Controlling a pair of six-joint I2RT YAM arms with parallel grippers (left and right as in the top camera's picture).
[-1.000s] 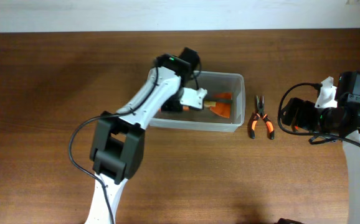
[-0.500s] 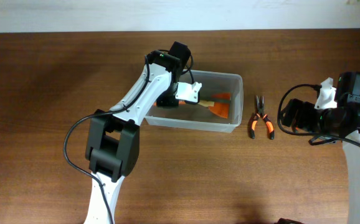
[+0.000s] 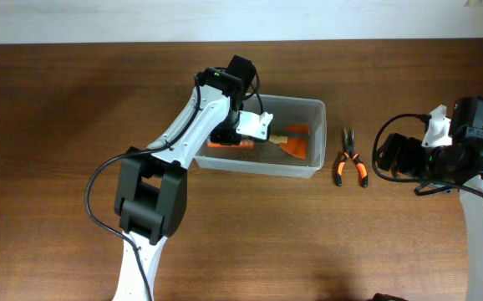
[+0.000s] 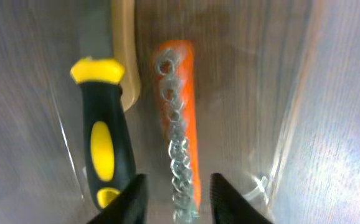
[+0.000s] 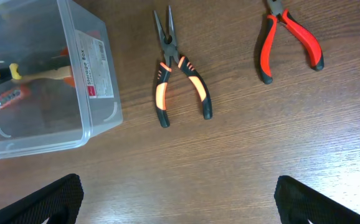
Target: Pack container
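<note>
The clear plastic container [image 3: 308,104] stands at mid-table. My left gripper [image 3: 246,127] reaches into its left end. In the left wrist view the left gripper [image 4: 177,202] is open, its fingers either side of an orange-handled tool with a twisted metal part [image 4: 180,124] lying on the tub floor. A black-and-yellow handle [image 4: 105,143] and a wooden handle [image 4: 124,50] lie beside it. An orange scraper [image 3: 298,142] lies in the tub's right half. My right gripper [image 5: 180,205] is wide open and empty over bare table. It sits right of the tub [image 5: 43,121].
Orange-and-black needle-nose pliers [image 3: 350,159] lie on the table just right of the tub, also seen in the right wrist view [image 5: 177,74]. Red-handled pliers [image 5: 292,37] lie further right. The tub's left wall stands close to my left fingers.
My left gripper has shifted toward the far side inside the tub. The orange-handled tool now shows on the tub floor below it. The right arm has not moved.
</note>
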